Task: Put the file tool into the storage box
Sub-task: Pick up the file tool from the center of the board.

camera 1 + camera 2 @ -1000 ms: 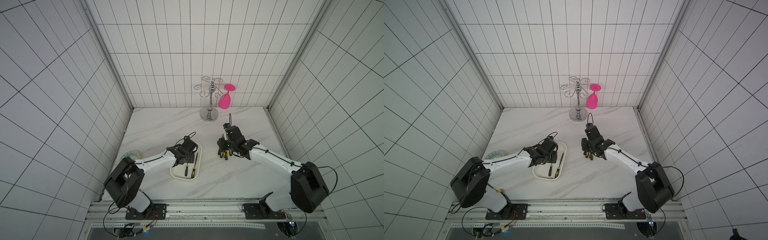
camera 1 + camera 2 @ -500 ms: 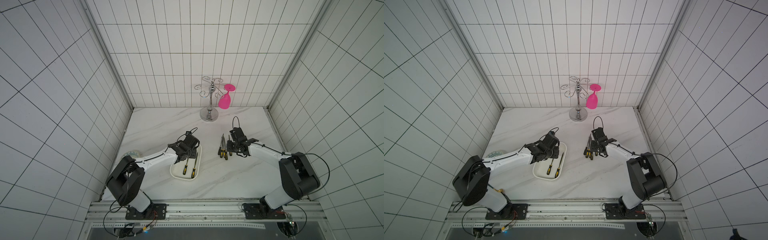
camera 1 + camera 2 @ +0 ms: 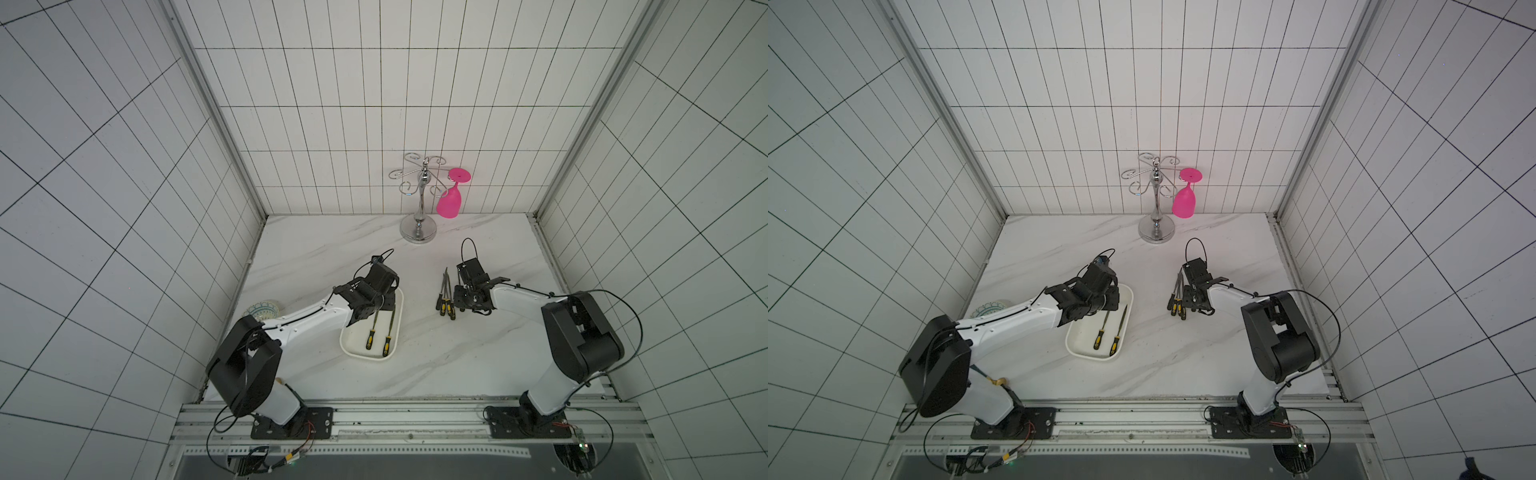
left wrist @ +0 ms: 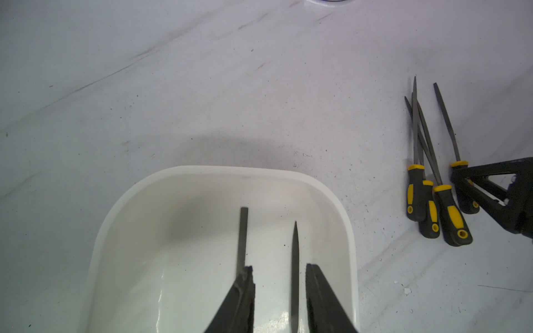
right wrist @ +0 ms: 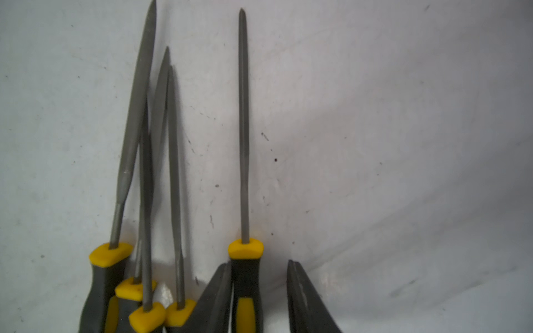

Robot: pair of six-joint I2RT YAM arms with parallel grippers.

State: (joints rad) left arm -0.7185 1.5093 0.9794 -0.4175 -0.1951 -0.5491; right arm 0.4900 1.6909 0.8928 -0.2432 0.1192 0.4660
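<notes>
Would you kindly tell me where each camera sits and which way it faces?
Top views: high above the front rail, looking down on the marble table; both arms show.
Left wrist: on the left arm, facing past the open left tool into the white shallow plastic tray.
Right wrist: on the right arm, facing the table; the right tool straddles a yellow-and-black-handled metal file.
Shared: both wrist views show the loose files.

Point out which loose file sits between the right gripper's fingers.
The lone file, lying apart from the crossed bunch; its handle sits between the right gripper's open jaws.
</notes>
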